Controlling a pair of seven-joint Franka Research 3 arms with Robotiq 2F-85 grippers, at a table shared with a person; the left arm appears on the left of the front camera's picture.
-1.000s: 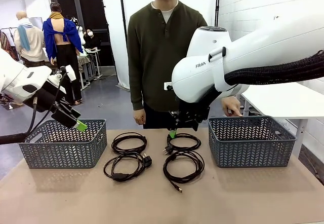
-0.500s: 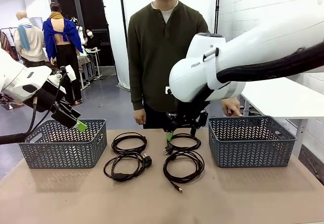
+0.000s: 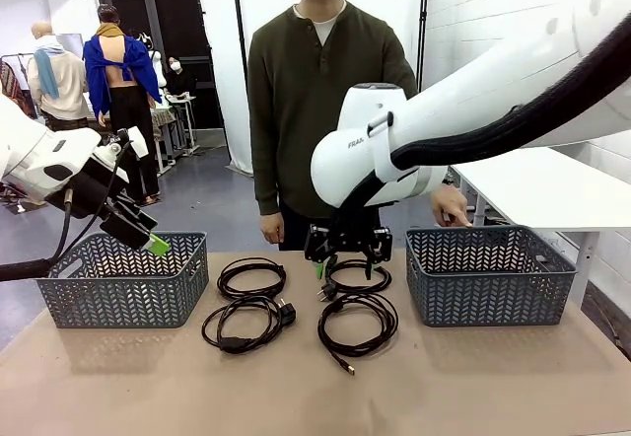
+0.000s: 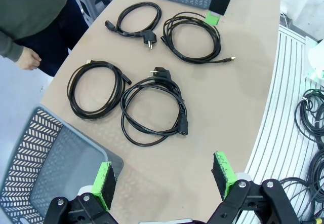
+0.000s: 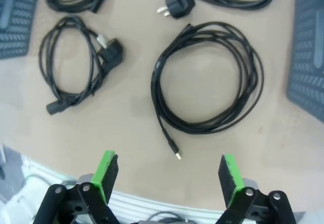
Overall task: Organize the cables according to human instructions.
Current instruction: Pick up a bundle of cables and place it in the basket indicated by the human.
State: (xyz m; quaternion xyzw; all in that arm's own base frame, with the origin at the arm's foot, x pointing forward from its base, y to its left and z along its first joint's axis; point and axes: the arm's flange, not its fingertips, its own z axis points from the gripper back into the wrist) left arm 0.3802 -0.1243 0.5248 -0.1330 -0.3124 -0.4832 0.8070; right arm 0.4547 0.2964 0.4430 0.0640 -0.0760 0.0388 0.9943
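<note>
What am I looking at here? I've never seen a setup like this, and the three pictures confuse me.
Two white robot arms share a table with a person standing opposite. The wide picture looks across the table from the robot's side. The other two come from cameras on the arms' wrists, each looking down past that arm's two-fingered tool with green pads. On the table lie four coiled black cables between two grey baskets: the left basket and the right basket. The left tool hangs open near the left basket. The right tool hovers open above the cables. Neither holds anything.
</note>
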